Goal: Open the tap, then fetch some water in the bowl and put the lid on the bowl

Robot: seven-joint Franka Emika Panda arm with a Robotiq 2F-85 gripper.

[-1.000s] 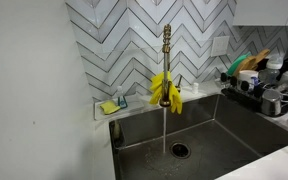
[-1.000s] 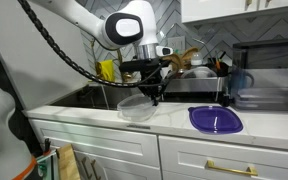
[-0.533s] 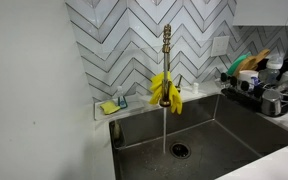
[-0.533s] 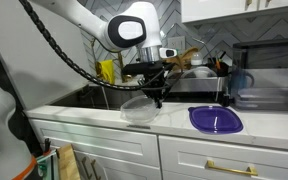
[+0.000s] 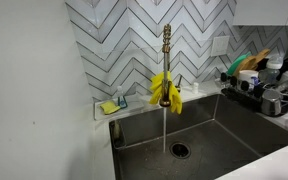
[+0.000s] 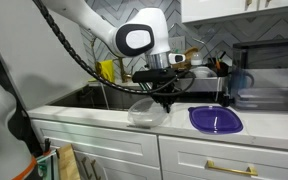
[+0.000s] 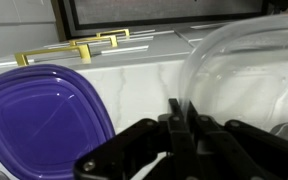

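The tap (image 5: 166,45) stands over the sink with a stream of water (image 5: 164,128) running down beside the drain. My gripper (image 6: 166,101) is shut on the rim of the clear plastic bowl (image 6: 146,112) and holds it tilted just above the white counter. In the wrist view the bowl (image 7: 246,72) fills the right side, its rim pinched between my fingers (image 7: 182,118). The purple lid (image 6: 215,119) lies flat on the counter beside the bowl; it also shows in the wrist view (image 7: 39,115).
Yellow gloves (image 5: 165,91) hang on the tap. A sponge (image 5: 109,107) sits on the sink ledge. A dish rack (image 5: 264,85) with dishes stands beside the sink (image 5: 214,140). A see-through dark box stands behind the lid.
My gripper has moved with the bowl along the counter toward the purple lid, and the bowl has tilted. The water keeps running.
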